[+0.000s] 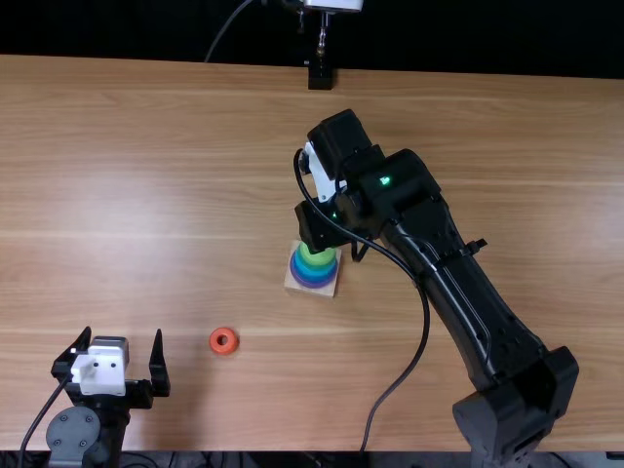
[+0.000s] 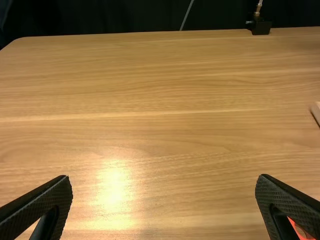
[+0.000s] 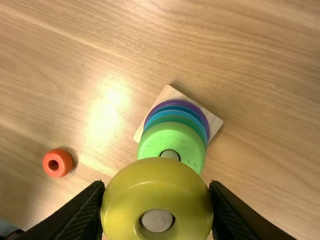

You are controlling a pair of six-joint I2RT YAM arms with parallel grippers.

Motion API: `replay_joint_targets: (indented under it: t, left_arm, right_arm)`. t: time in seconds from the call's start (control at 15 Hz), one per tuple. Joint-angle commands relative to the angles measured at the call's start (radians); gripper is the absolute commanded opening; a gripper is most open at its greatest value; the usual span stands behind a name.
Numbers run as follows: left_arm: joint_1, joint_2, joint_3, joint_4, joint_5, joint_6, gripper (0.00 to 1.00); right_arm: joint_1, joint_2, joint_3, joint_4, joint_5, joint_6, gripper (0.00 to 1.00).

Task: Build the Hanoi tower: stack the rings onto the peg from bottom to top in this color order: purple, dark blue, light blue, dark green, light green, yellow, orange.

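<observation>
Yellow ring [image 3: 156,185] closest to the right wrist camera: I have it clamped between the two black fingers [image 3: 82,212] of my right tool [image 1: 322,226], gripped from opposite sides. Its hole lines up with the peg [image 3: 157,220], whose round end shows within it; how far the peg passes through, I cannot tell. Beyond it, the light green ring [image 3: 165,137] lies around the peg as the highest of the stacked rings, and under that I see the edges of the dark green ring [image 3: 172,120], the light blue ring [image 3: 175,113], the dark blue ring [image 3: 176,107] and, lowest, the purple ring [image 3: 176,102]. They all rest on the square wooden base [image 3: 214,122], near the middle of the worktop [image 1: 146,195]. An orange ring [image 3: 64,156] lies loose on the wood, hole up, well apart from the base, nearer the near edge and to the left in the top view. My left tool [image 1: 123,334] is over the near left corner, fingers spread wide with nothing between them. My right arm [image 1: 453,292] slants in from the near right to the stack. At the far edge stands a small black mount [image 1: 320,73].
</observation>
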Motion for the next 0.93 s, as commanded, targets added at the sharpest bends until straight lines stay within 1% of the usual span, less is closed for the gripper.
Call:
replay_joint_targets:
  t: [0.0,0.07,0.4,0.6,0.67,0.73,0.8,0.87]
  left_arm:
    - [0.009,-0.012,-0.111,-0.074,0.0,0.004,1.0]
    - [0.009,-0.012,-0.111,-0.074,0.002,0.004,1.0]
    - [0.009,-0.012,-0.111,-0.074,0.0,0.004,1.0]
    - [0.009,-0.012,-0.111,-0.074,0.0,0.004,1.0]
    - [0.009,-0.012,-0.111,-0.074,0.0,0.004,1.0]
    - [0.009,-0.012,-0.111,-0.074,0.002,0.004,1.0]
    - [0.009,-0.012,-0.111,-0.074,0.002,0.004,1.0]
    - [0.009,-0.012,-0.111,-0.076,0.0,0.004,1.0]
  right_arm:
    - [-0.004,0.025,0.019,-0.036,0.009,-0.006,0.95]
    - [-0.004,0.025,0.02,-0.068,0.009,-0.008,1.0]
    - [-0.005,0.024,0.037,-0.066,0.009,-0.003,1.0]
    - [-0.011,0.015,0.099,-0.038,0.011,-0.001,1.0]
    - [-0.014,-0.002,0.097,0.013,0.028,-0.001,1.0]
    - [-0.016,-0.047,0.083,0.072,0.064,-0.003,1.0]
    - [-0.04,-0.102,0.071,0.118,0.116,-0.003,1.0]
    - [-0.079,-0.159,0.022,0.15,0.16,-0.003,1.0]
